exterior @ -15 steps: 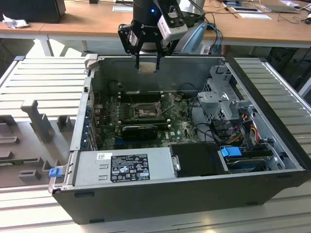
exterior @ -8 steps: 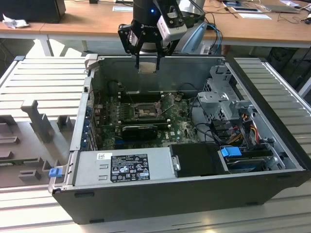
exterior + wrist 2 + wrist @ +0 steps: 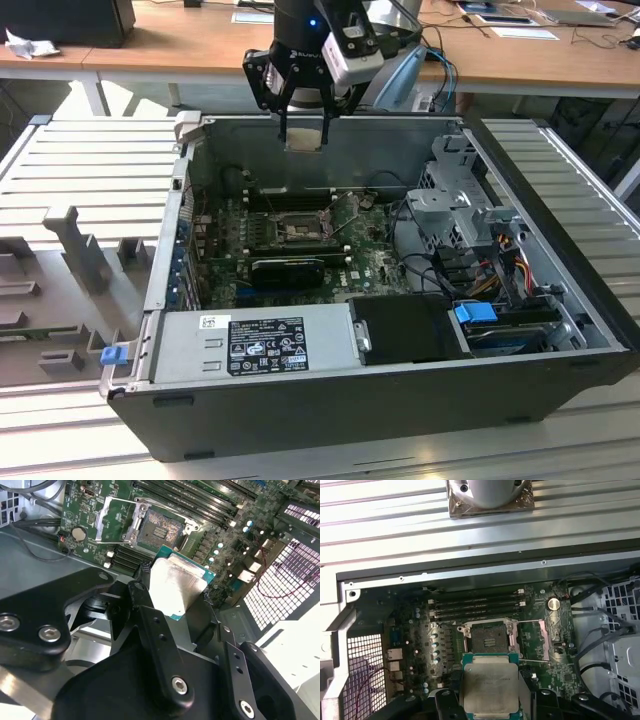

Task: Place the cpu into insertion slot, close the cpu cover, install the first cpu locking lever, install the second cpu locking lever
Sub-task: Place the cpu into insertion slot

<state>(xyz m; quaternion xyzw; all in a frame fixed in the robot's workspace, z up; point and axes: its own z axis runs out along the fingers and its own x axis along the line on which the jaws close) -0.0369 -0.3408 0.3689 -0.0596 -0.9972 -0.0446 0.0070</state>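
Fingers of my gripper are clamped on the cpu, its silvery face showing, and I hold it above the open computer case. Down on the green board the insertion slot lies bare, the cpu cover swung open beside it.

This looks like a robot lab or workshop. An open computer sits on a ribbed metal table, a robot gripper hangs over it, and wooden desks with papers stand behind.
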